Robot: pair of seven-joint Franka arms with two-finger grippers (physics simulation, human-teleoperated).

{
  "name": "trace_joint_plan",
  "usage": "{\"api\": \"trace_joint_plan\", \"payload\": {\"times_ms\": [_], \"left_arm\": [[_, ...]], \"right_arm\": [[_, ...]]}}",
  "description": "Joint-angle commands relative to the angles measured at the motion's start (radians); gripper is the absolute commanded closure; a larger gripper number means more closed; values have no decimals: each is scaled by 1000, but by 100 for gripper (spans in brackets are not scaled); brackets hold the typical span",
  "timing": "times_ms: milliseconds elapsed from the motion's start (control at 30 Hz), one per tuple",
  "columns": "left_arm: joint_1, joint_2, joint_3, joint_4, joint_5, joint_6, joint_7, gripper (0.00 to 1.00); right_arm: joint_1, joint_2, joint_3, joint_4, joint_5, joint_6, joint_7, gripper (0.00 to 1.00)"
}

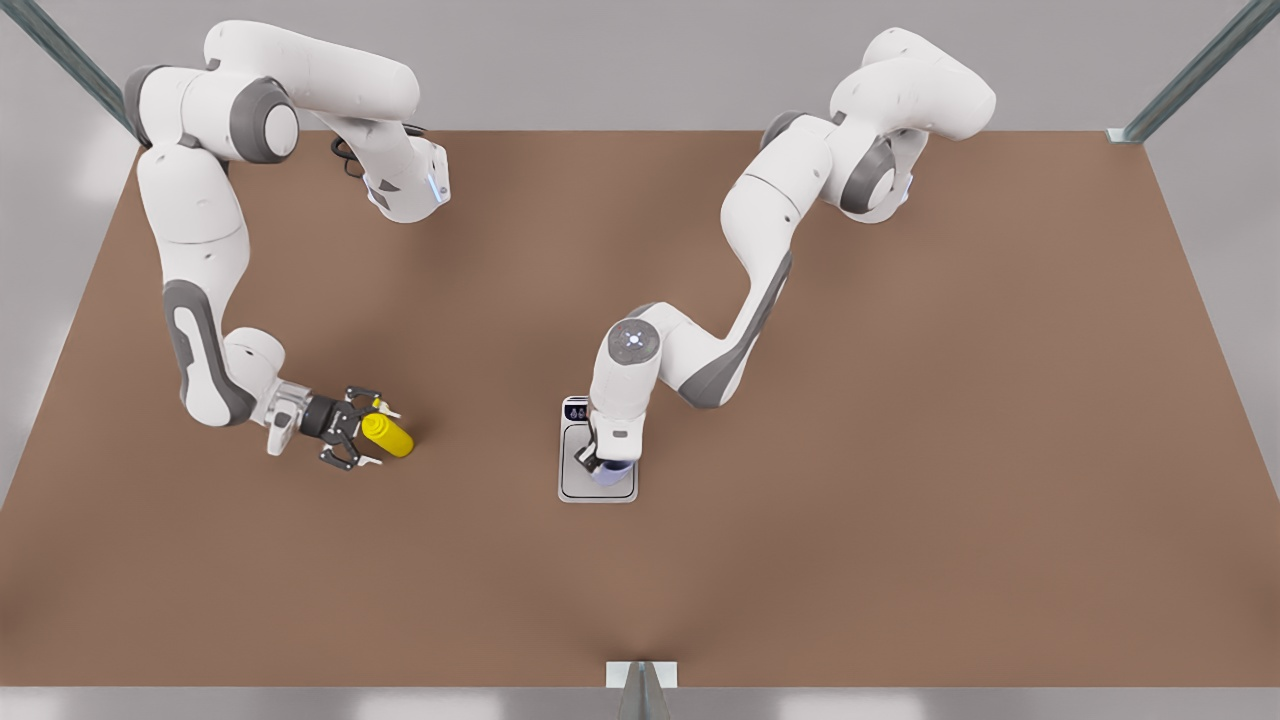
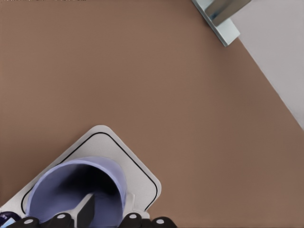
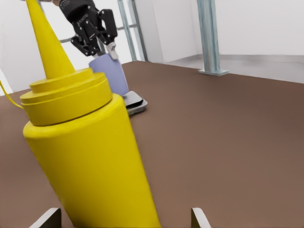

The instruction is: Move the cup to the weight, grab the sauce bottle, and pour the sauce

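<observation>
Brown table spans the front view, with one Franka arm at each far corner. The weight lies a little toward 7 o'clock from table centre, display strip at its far, 12 o'clock end, plate at the near end. The cup stands upright on that plate, on its 3 o'clock half; the right wrist view shows its base down on the plate. The left gripper comes straight down over the cup, one finger inside the mouth and one outside, but it is not pinching the cup's rim wall. Well off at 9 o'clock from the weight, the sauce bottle sits on the table, nozzle up in the right wrist view. The right gripper reaches in low from the bottle's 9 o'clock side, fingers spread wide either side of the body, not pressing it.
</observation>
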Motion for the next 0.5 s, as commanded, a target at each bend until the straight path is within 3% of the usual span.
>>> {"api": "trace_joint_plan", "payload": {"times_ms": [0, 467], "left_arm": [[0, -2, 0, 0, 1, -1, -1, 38], [-23, -16, 3, 0, 18, -8, -45, 37]], "right_arm": [[0, 0, 0, 0, 0, 0, 0, 0], [12, 3, 6, 14, -2, -8, -6, 0]]}}
